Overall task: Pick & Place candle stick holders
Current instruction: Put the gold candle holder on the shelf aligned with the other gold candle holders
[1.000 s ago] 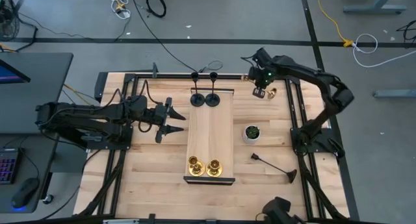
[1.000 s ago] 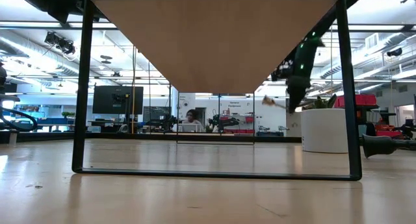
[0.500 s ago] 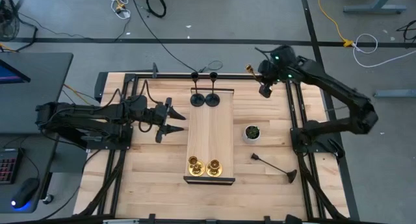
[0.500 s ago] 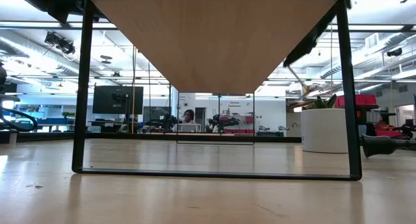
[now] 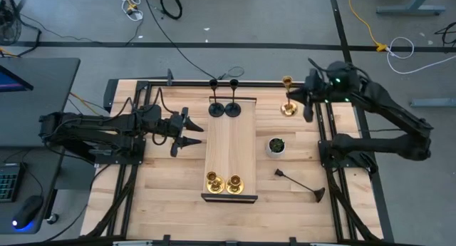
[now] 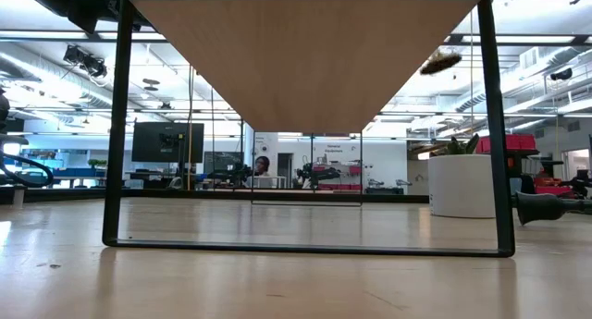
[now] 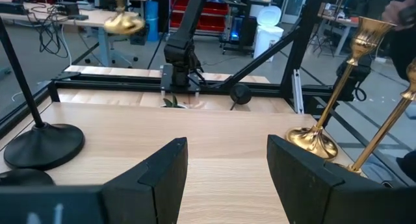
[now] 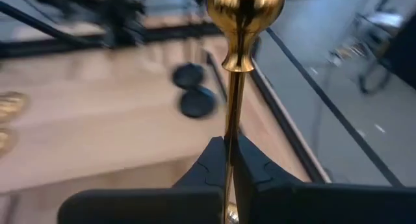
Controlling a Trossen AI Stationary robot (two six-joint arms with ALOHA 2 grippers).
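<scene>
One brass holder (image 5: 288,103) hangs in right tool (image 5: 299,103) near table's (image 5: 164,196) far edge.

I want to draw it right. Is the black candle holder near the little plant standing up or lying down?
Lying down. From above, the black candle holder stretches flat across the table, stem at one end and round base at the other, beside the plant pot.

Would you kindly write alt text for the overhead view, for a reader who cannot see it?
The right gripper holds a brass candle holder upright near the table's far right corner. On the central wooden board stand two black holders at the far end and two brass holders at the near end. The left gripper waits open beside the board.
</scene>
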